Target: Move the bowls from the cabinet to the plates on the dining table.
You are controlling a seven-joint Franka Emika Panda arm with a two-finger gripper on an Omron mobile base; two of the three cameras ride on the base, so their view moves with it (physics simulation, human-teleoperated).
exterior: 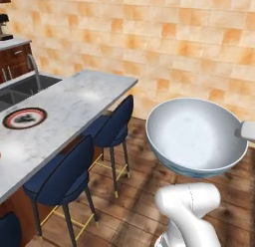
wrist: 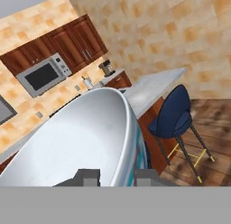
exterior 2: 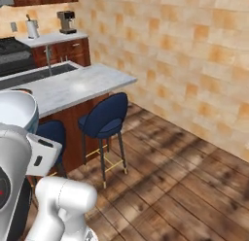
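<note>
tan tiled walls and a plank floor surround the dining table (exterior: 74,104), its marble top running past a row of blue stools (exterior: 112,126). the grey-white bowl (exterior: 196,136) hangs in the air off the table's end, above the floor. the gripper (wrist: 116,177) has its jaws nearly closed, pinching the bowl's rim. a red-rimmed plate (exterior: 24,117) sits on the marble, well apart.
</note>
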